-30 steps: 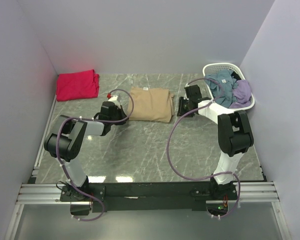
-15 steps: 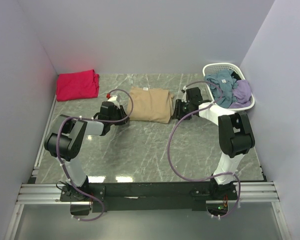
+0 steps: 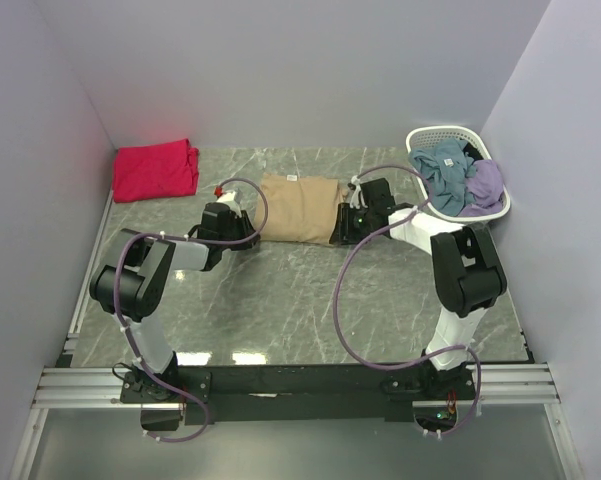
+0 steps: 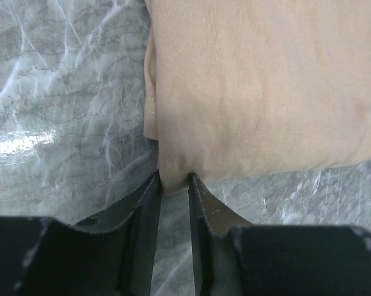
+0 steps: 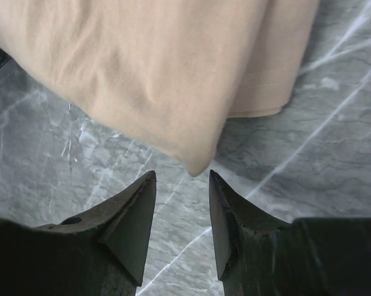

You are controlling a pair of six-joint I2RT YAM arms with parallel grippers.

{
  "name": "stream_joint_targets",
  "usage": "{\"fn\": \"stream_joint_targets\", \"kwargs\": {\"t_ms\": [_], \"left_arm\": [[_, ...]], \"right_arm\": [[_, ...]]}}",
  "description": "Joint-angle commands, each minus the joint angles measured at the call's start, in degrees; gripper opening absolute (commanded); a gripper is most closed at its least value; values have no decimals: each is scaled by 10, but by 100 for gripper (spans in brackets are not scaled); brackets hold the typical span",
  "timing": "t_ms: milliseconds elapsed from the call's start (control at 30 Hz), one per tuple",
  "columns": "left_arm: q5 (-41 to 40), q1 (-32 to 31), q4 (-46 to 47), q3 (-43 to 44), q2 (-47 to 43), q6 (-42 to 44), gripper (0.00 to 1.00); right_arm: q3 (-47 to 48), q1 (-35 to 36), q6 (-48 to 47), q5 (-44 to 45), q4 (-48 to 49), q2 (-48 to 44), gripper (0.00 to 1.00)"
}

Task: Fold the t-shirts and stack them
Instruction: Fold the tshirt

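Plain tan t-shirt [image 3: 298, 207], red-pink t-shirt [image 3: 155, 169], grey white-veined marble table [image 3: 300, 295], white lattice basket [image 3: 428, 135], teal cloth [image 3: 442, 172], lilac cloth [image 3: 486, 186]

Folded t-shirt [image 3: 300, 208] lies mid-bench [image 3: 300, 300] between left tool [image 3: 250, 233] and right tool [image 3: 344, 226]; second t-shirt [image 3: 155, 170] far-left, basket [image 3: 420, 135] far-right.

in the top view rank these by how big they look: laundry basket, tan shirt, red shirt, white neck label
1. laundry basket
2. tan shirt and red shirt: about alike, and the red one lies farther back, so not ranked
3. white neck label
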Motion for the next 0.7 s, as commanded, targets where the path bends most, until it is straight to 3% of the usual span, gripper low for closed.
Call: {"fn": "stream_joint_targets", "kwargs": {"t_ms": [0, 267, 533, 667], "left_arm": [[14, -3, 14, 20, 8, 3, 30], [11, -3, 13, 20, 9, 5, 28], [9, -3, 17, 18, 10, 4, 11], [12, -3, 21, 19, 16, 4, 4]], "right_arm": [[-6, 7, -1, 2, 23, -12, 47], [11, 10, -7, 17, 24, 25, 45], [-5, 11, -3, 15, 55, 29, 42], [-2, 12, 1, 14, 60, 38, 35]]}}
